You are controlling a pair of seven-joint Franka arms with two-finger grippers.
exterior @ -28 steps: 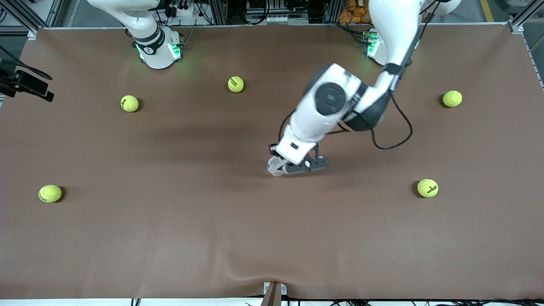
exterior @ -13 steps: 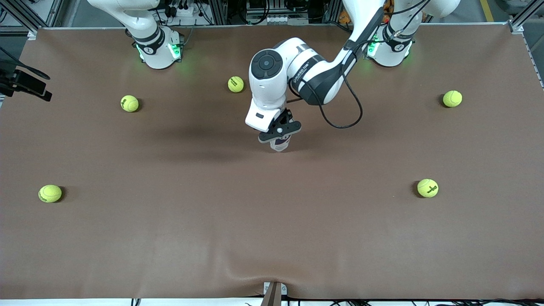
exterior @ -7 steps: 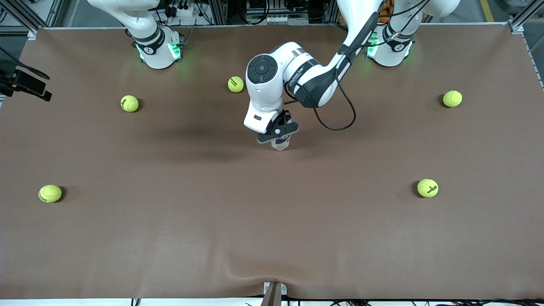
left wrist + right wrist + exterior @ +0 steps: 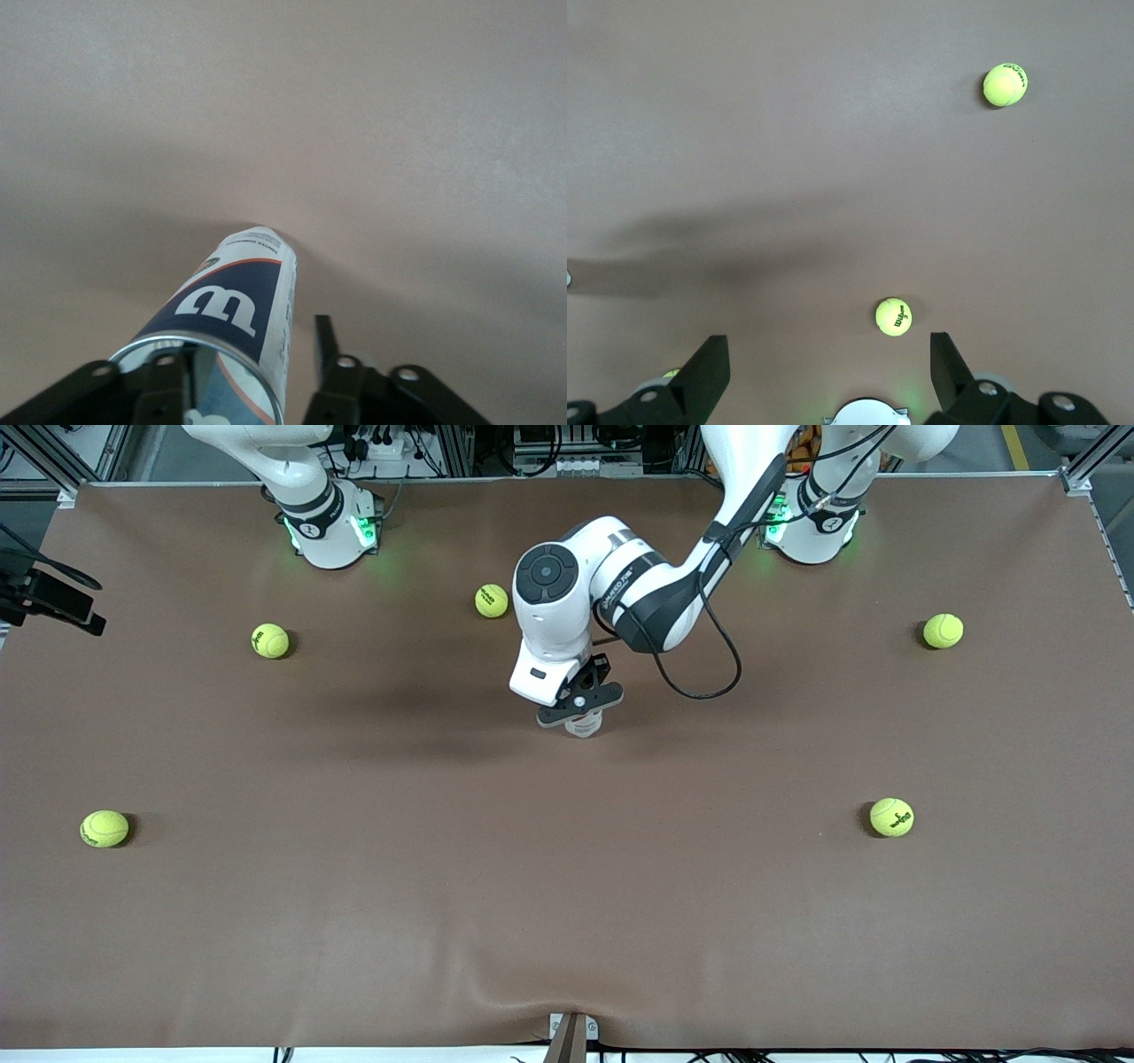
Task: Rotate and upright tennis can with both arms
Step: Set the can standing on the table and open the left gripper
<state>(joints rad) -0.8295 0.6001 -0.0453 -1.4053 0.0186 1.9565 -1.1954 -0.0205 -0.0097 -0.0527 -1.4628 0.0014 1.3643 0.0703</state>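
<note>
The can (image 4: 585, 729) stands on end just above the middle of the table (image 4: 567, 903). Its long axis is vertical, with the base on the brown surface and the silvery rim up. Read the front view as a clock face: the can lies at about half past seven from the left arm's base and at about four from the right arm's base.

Your left gripper (image 4: 581, 710) is right over the can, pointing straight down, and the rim sits between its jaws. The left arm reaches in from its base, the elbow folded toward twelve and the wrist dropping plumb, so the tool's axis and the can's axis run together.

In the left wrist view the jaws are parted around the top of the can. One finger (image 4: 326, 350) shows a strip of table between itself and the label, and the other (image 4: 164, 385) overlaps the rim. So I judge the grip loosened and not clamped — the can seems to carry its own weight.

Your right gripper (image 4: 828, 345) is spread wide and holds nothing. It waits high over its own end of the table, well apart from the can, with only balls below it.

The turn to upright looks done, so what remains depends on that shared vertical line. Lift the left gripper straight up along it — any drift toward three or nine would catch the rim and tip a tall, narrow can. The nearest ball (image 4: 492, 600) lies at about eleven from the can, clear of the lift.
</note>
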